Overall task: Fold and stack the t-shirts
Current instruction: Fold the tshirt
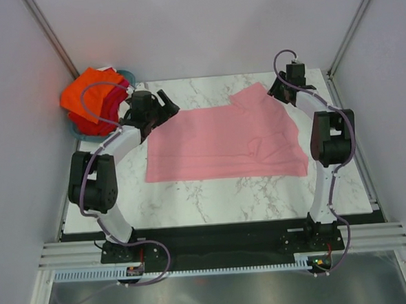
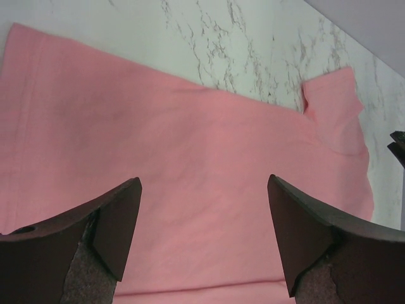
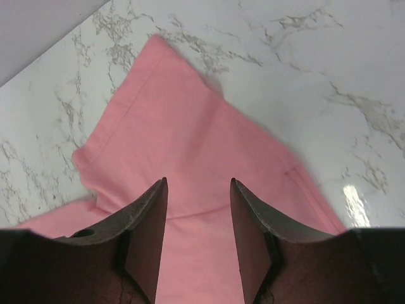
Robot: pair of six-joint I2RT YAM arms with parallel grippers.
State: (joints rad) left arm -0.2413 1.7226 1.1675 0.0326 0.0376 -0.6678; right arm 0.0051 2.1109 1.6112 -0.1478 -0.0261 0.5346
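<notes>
A light pink t-shirt (image 1: 223, 140) lies spread flat on the marble table, one sleeve pointing to the far right. It also shows in the left wrist view (image 2: 177, 158) and in the right wrist view (image 3: 190, 145). My left gripper (image 1: 164, 102) is open and empty, above the shirt's far left corner (image 2: 201, 190). My right gripper (image 1: 279, 87) is open and empty, above the far right sleeve (image 3: 198, 183). Orange, red and magenta t-shirts (image 1: 93, 97) are piled in a basket at the far left.
The teal basket (image 1: 131, 76) stands at the table's far left corner, just left of my left gripper. The marble table (image 1: 212, 193) ends at side rails and white walls. Bare marble lies in front of the shirt.
</notes>
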